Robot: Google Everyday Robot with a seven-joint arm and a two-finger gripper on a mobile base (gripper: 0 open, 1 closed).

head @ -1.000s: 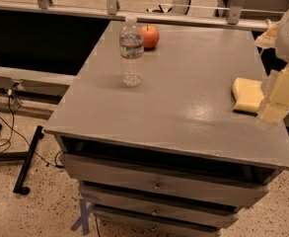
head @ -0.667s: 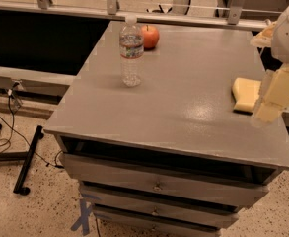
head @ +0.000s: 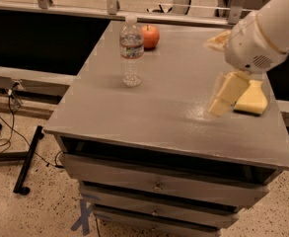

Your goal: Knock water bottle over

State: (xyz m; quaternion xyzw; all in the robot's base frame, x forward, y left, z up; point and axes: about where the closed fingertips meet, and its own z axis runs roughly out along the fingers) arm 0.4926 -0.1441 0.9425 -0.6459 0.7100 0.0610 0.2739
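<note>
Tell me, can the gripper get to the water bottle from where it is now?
Probably yes. The gripper hangs over the right part of the tabletop, and the water bottle stands upright at the far left. Only bare tabletop lies between them; the apple sits behind the bottle, off that path.

The water bottle (head: 132,51) is clear, ribbed, glossy plastic. The table (head: 154,107) top is smooth matt grey, with a faint sheen under the gripper (head: 219,105), which looks like pale yellow smooth plastic and hangs over the right side. The apple (head: 150,36) is shiny.
</note>
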